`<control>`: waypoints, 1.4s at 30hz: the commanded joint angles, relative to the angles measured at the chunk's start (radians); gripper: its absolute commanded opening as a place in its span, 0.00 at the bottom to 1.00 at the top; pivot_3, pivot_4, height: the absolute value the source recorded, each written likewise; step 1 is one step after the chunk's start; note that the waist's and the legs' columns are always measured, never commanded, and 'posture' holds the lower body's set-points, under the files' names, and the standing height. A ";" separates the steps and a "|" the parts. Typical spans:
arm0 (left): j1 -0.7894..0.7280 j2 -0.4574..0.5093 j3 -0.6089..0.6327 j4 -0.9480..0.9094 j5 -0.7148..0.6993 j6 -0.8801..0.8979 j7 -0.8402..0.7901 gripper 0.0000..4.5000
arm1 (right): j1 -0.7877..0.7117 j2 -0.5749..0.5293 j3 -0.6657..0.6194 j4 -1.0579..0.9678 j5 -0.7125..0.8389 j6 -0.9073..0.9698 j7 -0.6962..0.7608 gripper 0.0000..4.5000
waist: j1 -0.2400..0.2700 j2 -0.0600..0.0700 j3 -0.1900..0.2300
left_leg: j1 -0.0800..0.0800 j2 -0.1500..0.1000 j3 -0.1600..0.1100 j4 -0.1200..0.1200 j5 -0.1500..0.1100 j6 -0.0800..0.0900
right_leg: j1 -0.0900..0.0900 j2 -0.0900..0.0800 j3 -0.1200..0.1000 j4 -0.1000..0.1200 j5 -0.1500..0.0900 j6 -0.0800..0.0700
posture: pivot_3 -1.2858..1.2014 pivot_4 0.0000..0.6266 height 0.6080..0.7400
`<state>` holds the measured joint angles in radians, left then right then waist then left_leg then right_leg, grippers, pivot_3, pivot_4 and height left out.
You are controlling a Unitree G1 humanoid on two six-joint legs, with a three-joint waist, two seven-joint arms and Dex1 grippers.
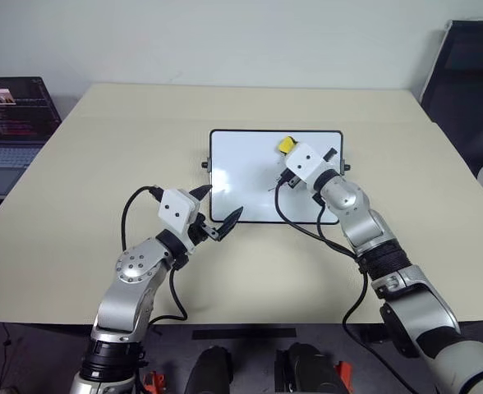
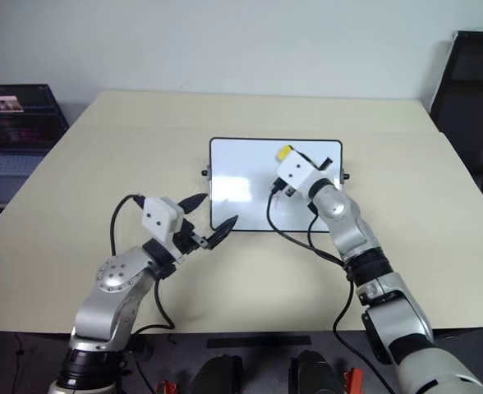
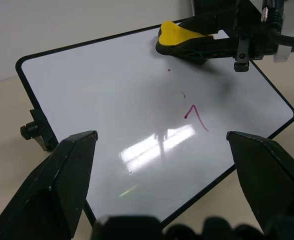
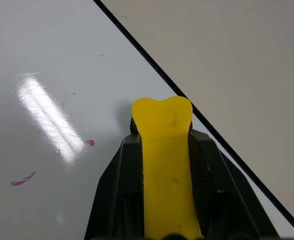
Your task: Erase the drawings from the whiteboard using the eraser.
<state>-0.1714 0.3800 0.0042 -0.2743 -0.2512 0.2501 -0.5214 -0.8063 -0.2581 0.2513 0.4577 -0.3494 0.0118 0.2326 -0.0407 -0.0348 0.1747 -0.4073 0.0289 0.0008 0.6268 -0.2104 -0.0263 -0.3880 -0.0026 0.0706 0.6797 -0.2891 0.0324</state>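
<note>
- The right gripper (image 1: pixel 286 148) is clenched on the eraser (image 4: pixel 164 165); in the right wrist view the yellow block sits squeezed between the two black fingers (image 4: pixel 116 195), one on each long side, and its rounded end sticks out just past their tips.
- That protruding end lies over the whiteboard (image 1: pixel 241 164), near its far edge; the thin black frame runs just beyond the eraser's tip, with the beige table (image 1: pixel 102 164) on the other side of it. Whether the eraser touches the glossy surface cannot be told.
- What shows of the drawings (image 3: pixel 194 115) is a red stroke shaped like a "7" or a hook, plus faint red specks. In the left wrist view this stroke lies on the board between the left gripper's fingertips and the eraser, apart from the eraser's tip.
- In the right wrist view small red smears (image 4: pixel 22 179) lie to one side of the right fingers, beside a bright glare streak, clear of the eraser.
- The left gripper (image 1: pixel 218 208) is released, its two black fingers spread wide with nothing between them. It hangs at the near left corner of the board: one fingertip (image 1: pixel 200 193) lies over the board's left edge, the other (image 1: pixel 231 218) over its near edge.
- The board's black knob (image 3: pixel 31 131) on the short side lies just outside the left gripper's fingers.
</note>
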 commanded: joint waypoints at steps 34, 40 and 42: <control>-0.013 0.014 0.014 -0.049 -0.006 -0.004 0.005 1.00 | 0.189 -0.005 0.054 -0.214 -0.032 0.100 0.087 0.20 | -0.012 0.000 0.000 | 0.002 0.000 0.000 0.001 0.000 0.000 | 0.002 0.000 0.000 0.000 0.000 0.000 | 0.52 0.24 1.00; 0.007 0.007 -0.007 -0.071 -0.011 0.005 -0.002 1.00 | 0.223 -0.003 -0.010 -0.356 0.059 0.108 0.112 0.20 | -0.011 0.000 0.000 | 0.000 0.000 -0.001 0.001 0.000 0.000 | 0.001 0.000 0.000 0.000 0.000 0.000 | 0.52 0.24 1.00; 0.008 0.003 -0.013 -0.072 -0.012 0.005 -0.003 1.00 | 0.264 -0.004 -0.037 -0.440 0.100 0.132 0.136 0.20 | -0.009 0.000 0.000 | -0.002 0.000 -0.001 0.001 0.000 0.000 | -0.001 0.000 0.000 -0.001 0.000 0.000 | 0.52 0.24 1.00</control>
<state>-0.1600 0.3869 0.0009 -0.2957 -0.2544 0.2588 -0.5203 -0.5526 -0.2586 0.2508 0.1206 -0.2907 0.1328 0.3525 -0.0500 -0.0352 0.1746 -0.4096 0.0288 -0.0008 0.6273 -0.2104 -0.0264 -0.3889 -0.0026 0.0701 0.6787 -0.2894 0.0328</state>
